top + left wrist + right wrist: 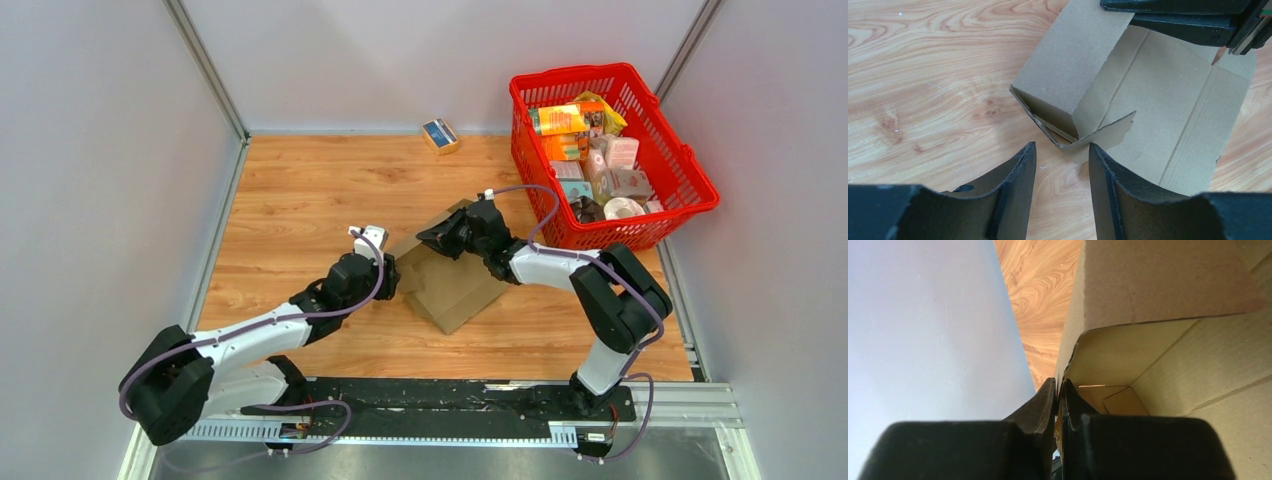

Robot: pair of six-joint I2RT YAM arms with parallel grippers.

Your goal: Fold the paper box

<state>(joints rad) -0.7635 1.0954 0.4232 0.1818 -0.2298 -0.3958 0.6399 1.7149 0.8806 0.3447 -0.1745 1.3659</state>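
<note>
One paper box [455, 290], right jaws pinching it, left jaws parted

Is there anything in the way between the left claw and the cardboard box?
No, nothing visible. The left gripper is open, and the loose corner flap of the box lies right at its fingertips, with only bare wooden table around it. The right gripper pinches a box wall on the far side, out of the way.

- Left arm [260, 335] stretches forward and to the right, wrist low, jaws parted.
- Right arm [545, 266] folds at the elbow and reaches left, jaws pinched together on the paper box [455, 295] wall.
</note>
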